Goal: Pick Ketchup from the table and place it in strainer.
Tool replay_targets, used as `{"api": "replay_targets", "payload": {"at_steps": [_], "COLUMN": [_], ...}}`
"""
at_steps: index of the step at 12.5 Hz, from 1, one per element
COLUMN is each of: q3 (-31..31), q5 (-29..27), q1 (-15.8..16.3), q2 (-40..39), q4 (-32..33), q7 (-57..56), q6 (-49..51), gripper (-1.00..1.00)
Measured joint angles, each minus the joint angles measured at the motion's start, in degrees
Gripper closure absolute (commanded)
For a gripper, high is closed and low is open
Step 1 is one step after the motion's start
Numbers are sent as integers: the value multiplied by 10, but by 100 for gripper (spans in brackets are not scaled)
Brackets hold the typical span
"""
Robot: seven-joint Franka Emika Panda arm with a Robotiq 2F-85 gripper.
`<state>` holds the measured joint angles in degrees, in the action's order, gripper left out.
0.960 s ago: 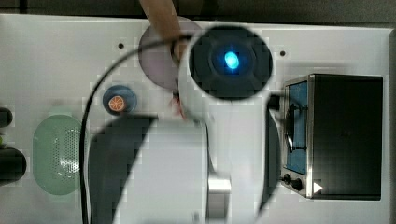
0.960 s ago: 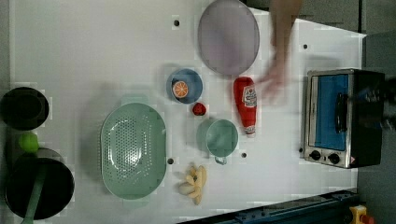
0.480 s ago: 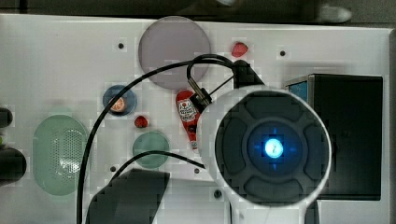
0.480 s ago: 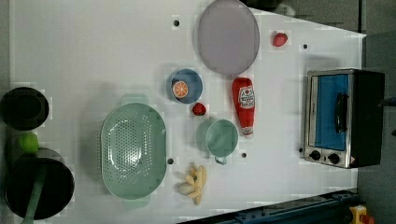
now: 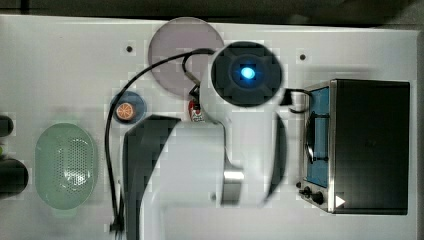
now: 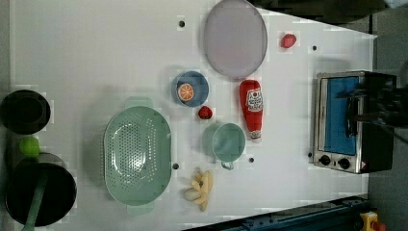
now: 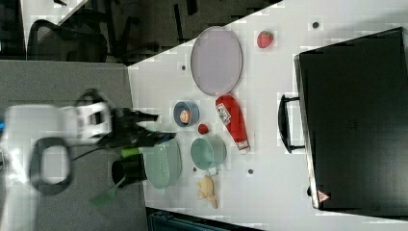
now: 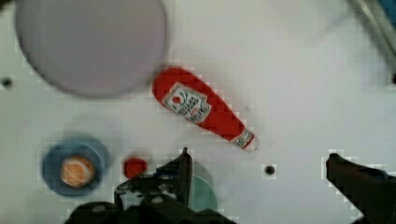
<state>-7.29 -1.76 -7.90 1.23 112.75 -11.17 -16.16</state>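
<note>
**Arm swinging in over the Ketchup, pincer spread wide**

A person's arm that was reaching across the upper part of the left view a moment ago is now gone, and a red strawberry-shaped piece is lying at the upper right of that frame, beside the grey-lilac plate. In the top view my arm is shifting too: its round blue-lit housing is now sitting in the upper middle of the frame, where half a second back it was lower right. My pincer has been opening and is now standing fully apart, holding nothing.

For the task, this is meaning the scene is free for me and I am lining up for the pick, which is not yet done. The Ketchup is lying on its side on the white surface, centre-right in the left view, just below the plate and beside the teal cup. The strainer is waiting empty at the lower left, well apart from the bottle.

In the top view my own arm is covering nearly all of the bottle, leaving a red sliver, and it is hiding the cup as well. In the wrist view my fingertips are in view in the frame's lower part. In the right view my arm is smeared by motion at the left.
</note>
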Motion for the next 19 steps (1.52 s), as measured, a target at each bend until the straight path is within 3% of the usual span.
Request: {"api": "replay_targets", "payload": {"at_steps": [4,11,14,19], "q3": [-18,-23,-24,-20], "q5": [-1,0,3,12], "q1": [7,6,6,8], "q2": [-77,-123,-164,-234], "q4": [70,124,139,204], "q7": [-148,-345,-386,-407], "q6": [-97,-281,-370,-416], "gripper": [-100,-100,-100,-100]}}
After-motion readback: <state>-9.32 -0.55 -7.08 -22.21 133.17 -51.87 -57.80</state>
